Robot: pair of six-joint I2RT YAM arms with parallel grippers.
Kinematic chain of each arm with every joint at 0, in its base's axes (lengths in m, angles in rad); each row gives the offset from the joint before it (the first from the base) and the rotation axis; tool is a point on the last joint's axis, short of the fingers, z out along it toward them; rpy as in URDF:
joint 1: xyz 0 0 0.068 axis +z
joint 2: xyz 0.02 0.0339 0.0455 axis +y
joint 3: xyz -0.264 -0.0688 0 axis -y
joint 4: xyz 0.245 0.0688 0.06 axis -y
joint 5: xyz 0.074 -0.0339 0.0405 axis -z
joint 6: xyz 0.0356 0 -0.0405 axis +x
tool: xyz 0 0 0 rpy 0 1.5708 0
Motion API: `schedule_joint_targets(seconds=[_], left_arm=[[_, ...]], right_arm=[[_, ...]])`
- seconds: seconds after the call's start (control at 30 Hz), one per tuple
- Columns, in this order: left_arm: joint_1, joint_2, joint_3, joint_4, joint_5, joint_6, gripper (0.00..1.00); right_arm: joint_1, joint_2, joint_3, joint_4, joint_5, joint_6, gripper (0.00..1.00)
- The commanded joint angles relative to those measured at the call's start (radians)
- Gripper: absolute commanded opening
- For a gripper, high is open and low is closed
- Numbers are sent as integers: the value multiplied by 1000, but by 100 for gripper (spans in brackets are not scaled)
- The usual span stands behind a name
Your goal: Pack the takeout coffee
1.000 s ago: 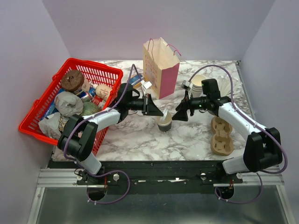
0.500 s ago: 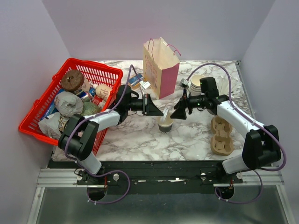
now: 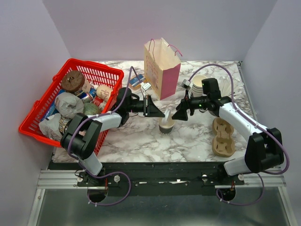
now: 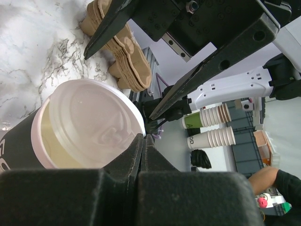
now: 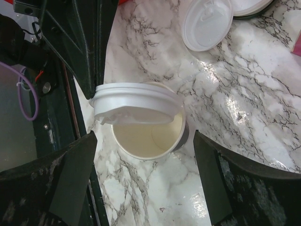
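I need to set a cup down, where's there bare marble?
Bare marble lies between the coffee cup, the cardboard carriers and the near edge. Crowded: behind, by the paper bag, cup stack and loose lids; the red basket is full.

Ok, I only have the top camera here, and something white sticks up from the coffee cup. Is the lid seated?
Observer: No. The right wrist view shows the lid tilted over one side of the cup, with most of the mouth open.
Operator: Anything inside the cup?
Observer: It looks empty. I see only a bare cream bottom.
Operator: Is the left gripper holding the lid?
Observer: The left wrist view shows the left gripper shut right at the lid's rim, apparently pinching it.
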Motion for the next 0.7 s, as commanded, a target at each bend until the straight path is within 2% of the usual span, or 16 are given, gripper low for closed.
schedule_joint_targets(seconds=[0.0,0.4,0.67], left_arm=[[2,-9,4,-8,-6,33,8],[5,-47,-10,-74,-32,92,18],[5,-64,-11,-88,-24,120,13]], right_arm=[[5,-24,-17,26,20,8,92],[5,-27,-23,26,29,17,92],[5,-27,-22,26,20,7,92]])
